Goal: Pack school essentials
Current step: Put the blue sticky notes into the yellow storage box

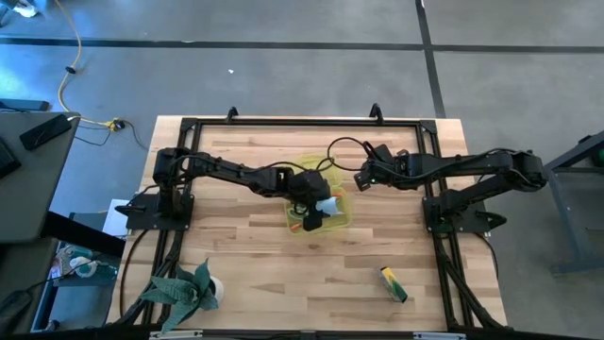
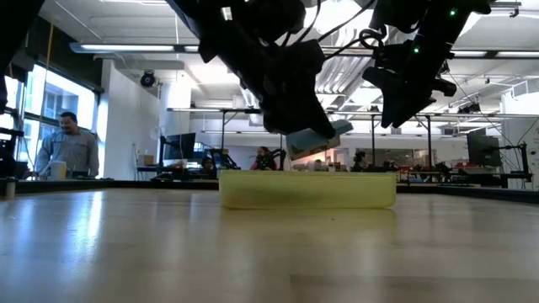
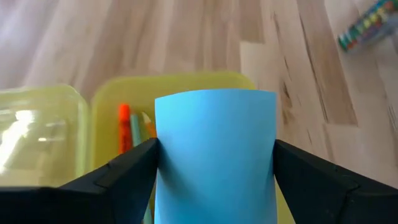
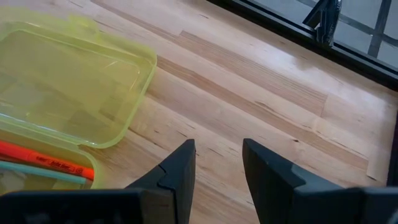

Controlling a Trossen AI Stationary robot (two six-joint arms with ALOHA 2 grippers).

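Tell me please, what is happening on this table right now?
The left gripper holds the light-blue note pad above the translucent yellow case, which already contains a red-orange marker and pencils. The right gripper waits open beside the case, holding nothing. A small stationery set lies apart on the table.

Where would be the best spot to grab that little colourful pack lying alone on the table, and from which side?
Probably across its narrow middle, coming straight down from above. The colourful pack lies flat and slanted on the bare table, apart from the yellow case, so its long sides are free for fingers; the gripper would need turning to match the slant.
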